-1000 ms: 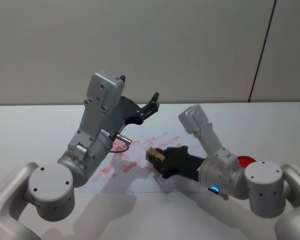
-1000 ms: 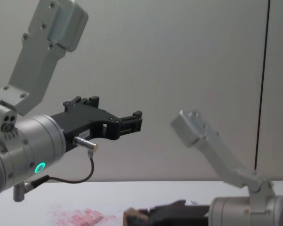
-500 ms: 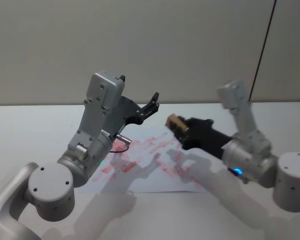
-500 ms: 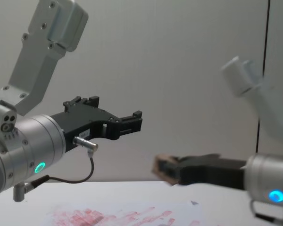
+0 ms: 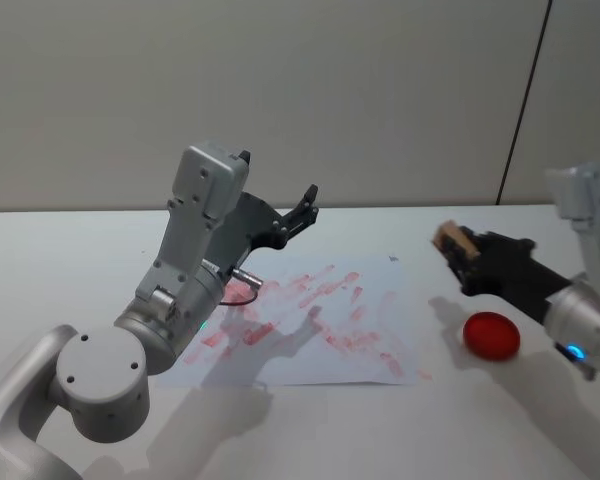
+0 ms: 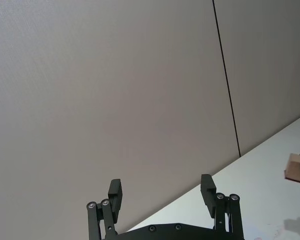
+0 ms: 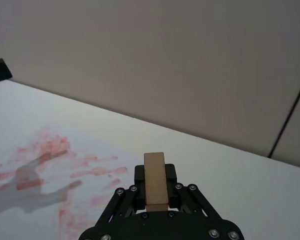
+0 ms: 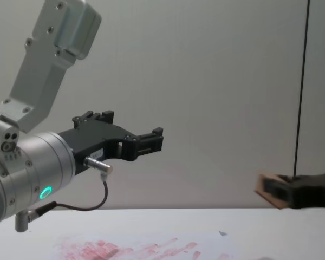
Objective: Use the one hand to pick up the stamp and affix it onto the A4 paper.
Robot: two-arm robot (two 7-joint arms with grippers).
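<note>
At the right of the head view we see the hand (image 5: 467, 256), its jaws clenched on the stamp (image 5: 452, 241), a small light-brown wooden block with squared edges, lifted in the air to the right of the A4 paper (image 5: 310, 325). A red round pad (image 5: 491, 335) lies on the table below. The left gripper (image 5: 305, 205), at upper centre, hangs released and empty.
</note>
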